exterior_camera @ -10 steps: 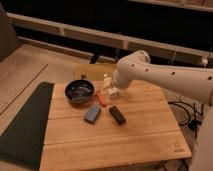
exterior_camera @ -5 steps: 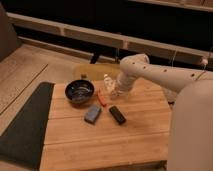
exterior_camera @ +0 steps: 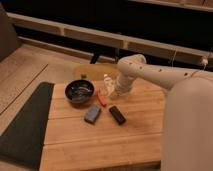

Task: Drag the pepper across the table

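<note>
The pepper (exterior_camera: 101,97) is a small red-orange sliver lying on the light wooden table (exterior_camera: 100,145), just right of the dark bowl (exterior_camera: 79,91). My gripper (exterior_camera: 111,90) hangs from the white arm (exterior_camera: 150,75) and sits low over the table, right beside the pepper on its right. I cannot make out whether it touches the pepper. The arm comes in from the right, and its large near link fills the right edge of the view.
A blue-grey sponge (exterior_camera: 92,113) and a black rectangular block (exterior_camera: 117,114) lie in front of the pepper. A dark grey mat (exterior_camera: 25,125) runs along the table's left side. A yellowish round board (exterior_camera: 92,71) lies behind the table.
The arm's near link has swung in and now covers the right side of the view. The gripper has stayed by the pepper; the pepper has barely shifted.
</note>
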